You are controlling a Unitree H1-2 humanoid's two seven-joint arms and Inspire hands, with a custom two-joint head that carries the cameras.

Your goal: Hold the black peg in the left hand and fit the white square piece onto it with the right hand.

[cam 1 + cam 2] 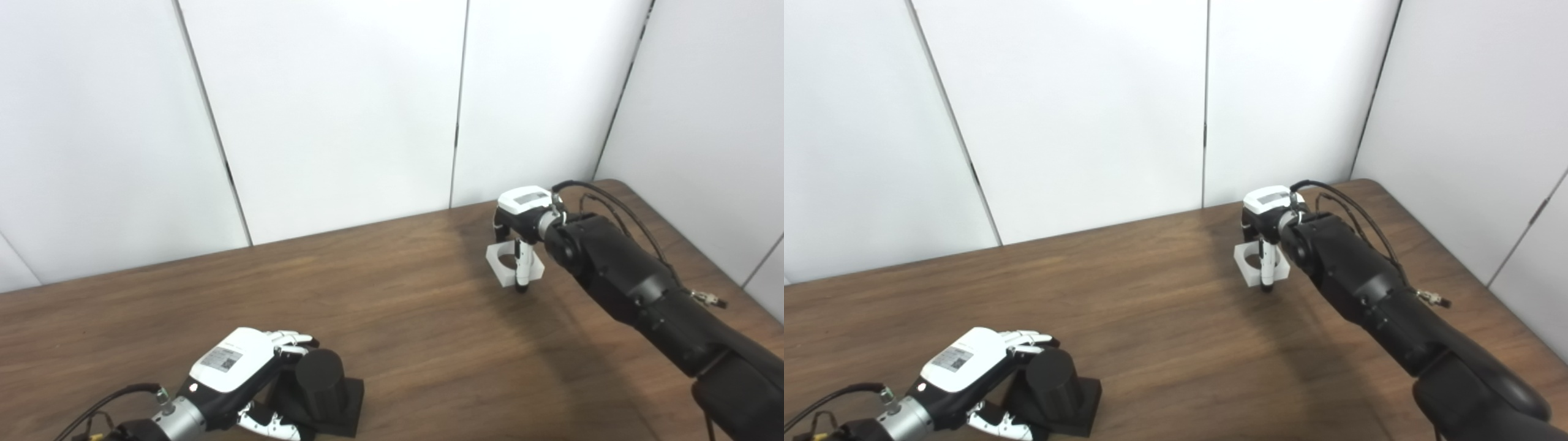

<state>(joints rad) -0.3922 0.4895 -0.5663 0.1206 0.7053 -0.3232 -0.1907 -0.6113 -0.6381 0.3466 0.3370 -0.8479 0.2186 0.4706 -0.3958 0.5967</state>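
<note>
The black peg [321, 380], a thick cylinder on a square black base, stands at the table's near left. My left hand [239, 373] wraps around it from the left, fingers over the top rim and thumb at the base. Far to the right, the white square piece [513, 263] with a round hole lies flat on the table. My right hand [520, 223] reaches down over it, fingers behind its far edge and thumb pressed on its near right edge, closed on the piece.
The dark wooden table [398, 331] runs back to white wall panels. Its rounded far right corner [615, 184] lies just behind my right hand. A cable loops over the right forearm [618, 263].
</note>
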